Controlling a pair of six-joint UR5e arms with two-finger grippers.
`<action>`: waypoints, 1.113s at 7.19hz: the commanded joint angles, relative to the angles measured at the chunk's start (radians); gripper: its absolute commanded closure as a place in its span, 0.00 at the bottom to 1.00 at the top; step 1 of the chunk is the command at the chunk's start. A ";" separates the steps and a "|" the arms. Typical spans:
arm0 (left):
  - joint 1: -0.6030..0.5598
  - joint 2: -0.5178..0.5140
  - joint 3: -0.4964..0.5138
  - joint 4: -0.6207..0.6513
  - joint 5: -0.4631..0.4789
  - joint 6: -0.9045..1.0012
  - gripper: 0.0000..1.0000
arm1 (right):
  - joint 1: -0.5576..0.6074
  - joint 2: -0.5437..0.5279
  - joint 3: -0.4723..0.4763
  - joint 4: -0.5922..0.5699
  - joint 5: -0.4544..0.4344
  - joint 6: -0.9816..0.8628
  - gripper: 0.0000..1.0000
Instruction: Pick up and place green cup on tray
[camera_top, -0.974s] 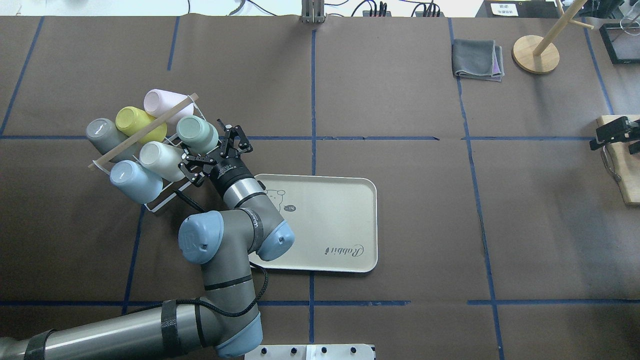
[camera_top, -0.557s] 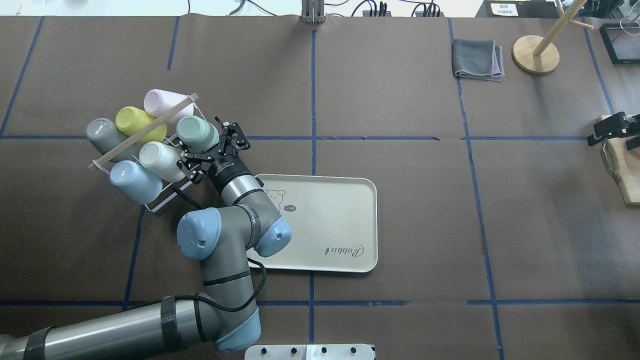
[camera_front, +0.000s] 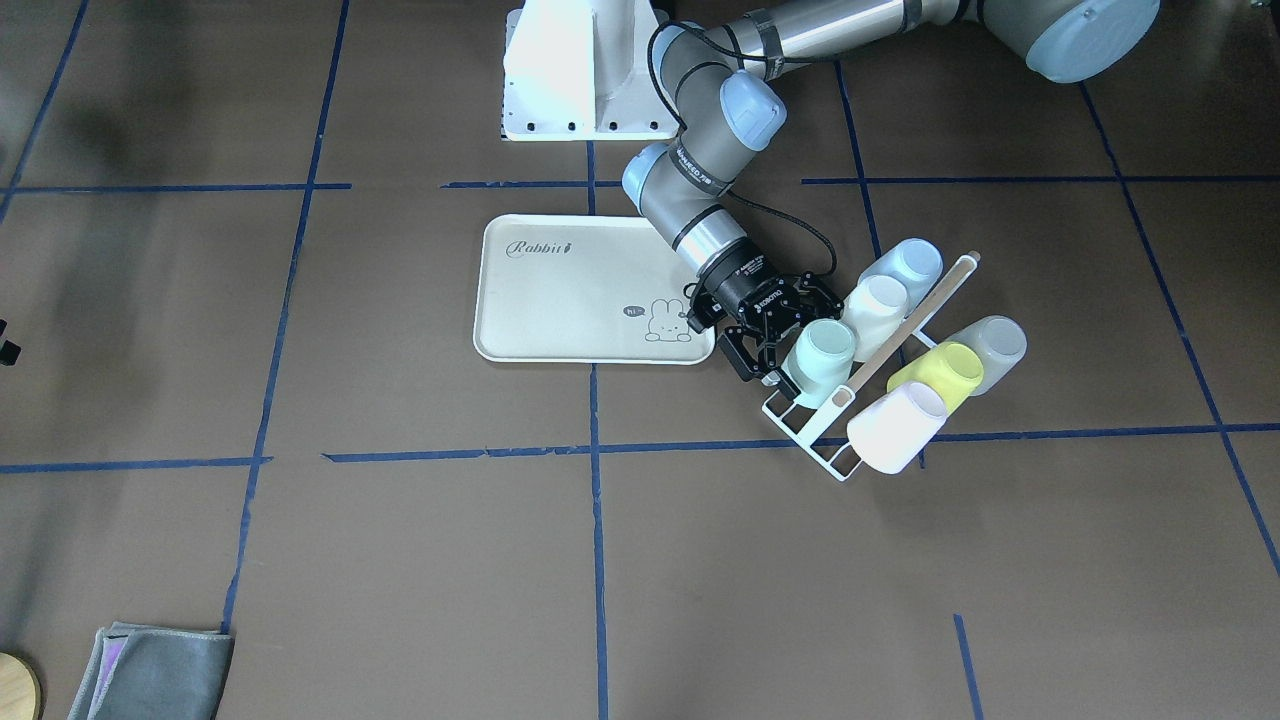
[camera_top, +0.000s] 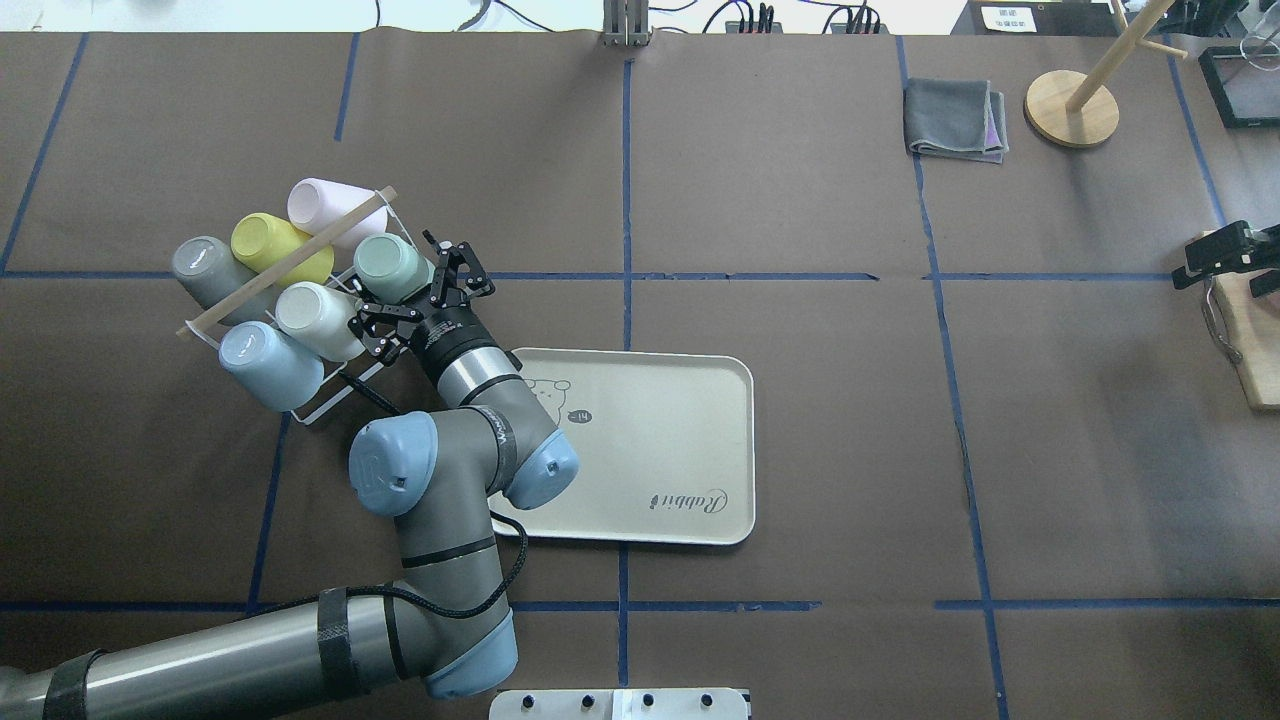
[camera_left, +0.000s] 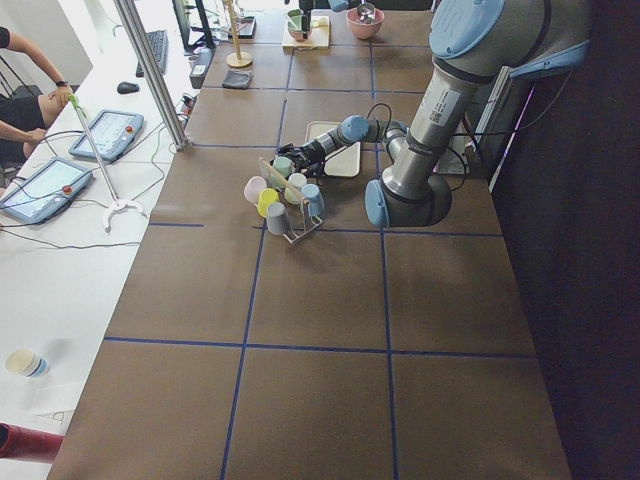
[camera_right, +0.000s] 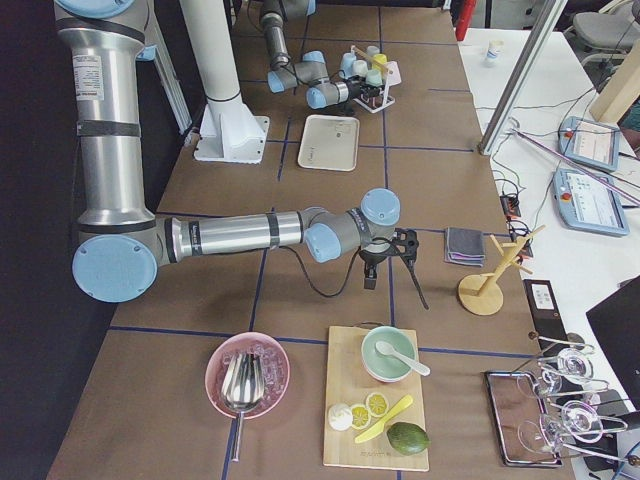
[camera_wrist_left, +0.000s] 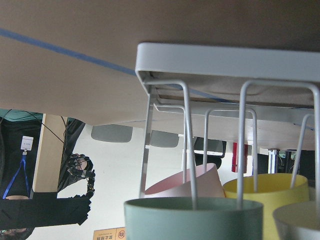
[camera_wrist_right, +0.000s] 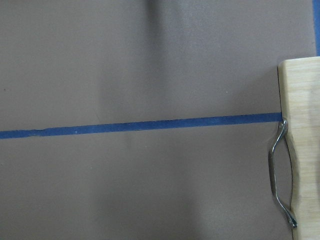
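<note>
The green cup (camera_top: 385, 265) hangs tilted on the white wire rack (camera_top: 325, 400), at the corner nearest the tray. My left gripper (camera_top: 410, 300) is open, one finger on each side of the cup's lower end; I cannot tell whether they touch it. From the front, the green cup (camera_front: 825, 355) sits right beside the left gripper (camera_front: 785, 325). In the left wrist view the green cup (camera_wrist_left: 192, 217) fills the bottom edge under the rack's wires. The cream tray (camera_top: 680, 440) lies flat just right of the rack. My right gripper (camera_top: 1225, 258) hovers at the far right; its jaws are unclear.
The rack also holds grey (camera_top: 200, 265), yellow (camera_top: 270, 245), pink (camera_top: 325, 205), white (camera_top: 315, 315) and pale blue (camera_top: 265, 360) cups under a wooden bar (camera_top: 285, 265). A folded grey cloth (camera_top: 955, 120) and a wooden stand (camera_top: 1070, 105) sit at the far right back. A cutting board (camera_top: 1250, 340) lies by the right gripper.
My left gripper has crept slightly forward, closing in around the green cup. The right gripper has shifted slightly at the table's right edge.
</note>
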 joint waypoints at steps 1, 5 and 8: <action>0.000 0.008 0.000 -0.013 0.000 -0.002 0.03 | 0.000 0.000 0.000 0.000 0.000 0.000 0.00; 0.001 0.008 0.002 -0.016 0.000 -0.002 0.12 | 0.005 0.002 0.000 -0.002 0.009 0.003 0.00; -0.011 0.004 -0.004 -0.015 0.000 -0.002 0.29 | 0.008 0.008 0.000 -0.005 0.035 0.009 0.00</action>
